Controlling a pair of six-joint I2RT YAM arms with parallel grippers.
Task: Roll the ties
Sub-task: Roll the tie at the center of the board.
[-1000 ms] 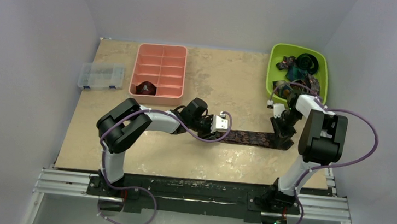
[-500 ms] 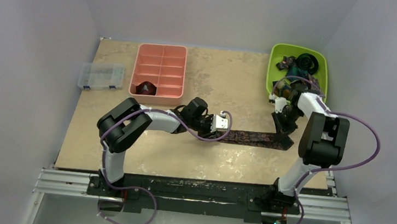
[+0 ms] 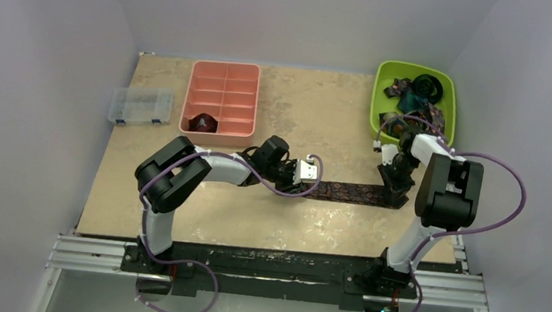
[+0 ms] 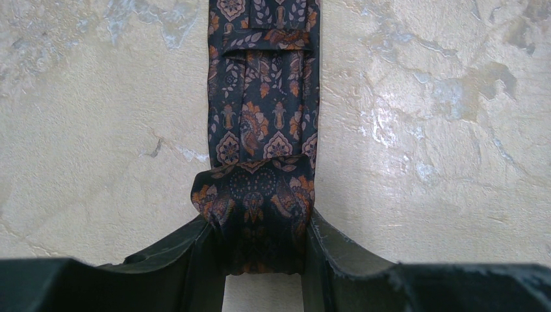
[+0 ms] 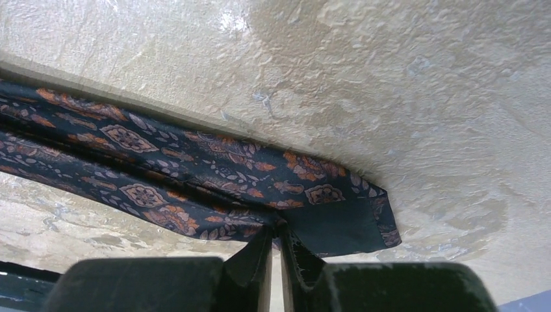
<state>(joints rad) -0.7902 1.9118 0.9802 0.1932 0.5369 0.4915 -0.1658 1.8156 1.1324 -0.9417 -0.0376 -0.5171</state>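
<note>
Tie [image 3: 350, 191] lies flat mid-frame, its rolled left end clamped in the left gripper [image 4: 263, 240] and its wide right end pinched by the right gripper [image 5: 281, 244]. Farther back — a coil [image 3: 203, 123] in the pink tray [image 3: 227, 75], more ties [image 3: 416, 101] in the green bin [image 3: 377, 101], upper right.

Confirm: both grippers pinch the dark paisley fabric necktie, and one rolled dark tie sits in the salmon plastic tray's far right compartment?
The left gripper and right gripper pinch the dark paisley necktie, but the top external view shows the rolled dark tie in the near left compartment of the salmon plastic tray.
</note>
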